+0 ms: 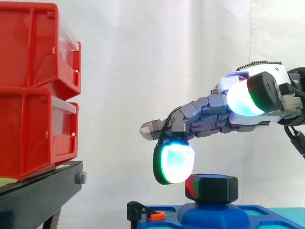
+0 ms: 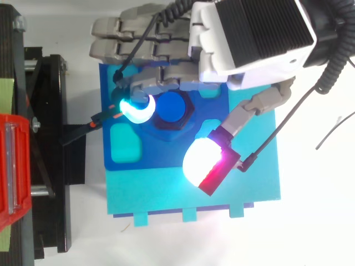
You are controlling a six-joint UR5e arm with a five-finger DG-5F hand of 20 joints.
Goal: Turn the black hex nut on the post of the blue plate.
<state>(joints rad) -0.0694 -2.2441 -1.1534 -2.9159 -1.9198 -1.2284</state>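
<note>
nut: the black hex nut (image 1: 217, 188) sits on the post (image 2: 171, 107) in the middle of the blue plate (image 1: 267, 212), with the post's blue top poking up through it

hand: the hand (image 1: 224, 114) reaches in over the plate, palm above the nut and a bit to the side

fingers: spread apart and not clamped on anything. One is bent down so its cyan pad (image 2: 136, 108) sits at the nut's left edge, and from the side it hangs a little high. Can't tell if it's really touching.

thumb: the thumb (image 2: 205, 163) is off on the other side, raised and clear of the nut

step, my guess: lining up a grip, no turning yet

how I'd do it: drop lower so the pads meet the flats, not the top rim. Bring the thumb in opposite the bent finger, squeeze two facing flats, then twist around the post with the wrist centred over it.

watch out: a one-sided push would probably shove the plate, and a high pad will likely skid off

nearby: red bins (image 1: 33, 90) on a black stand (image 1: 38, 191), well apart
</note>
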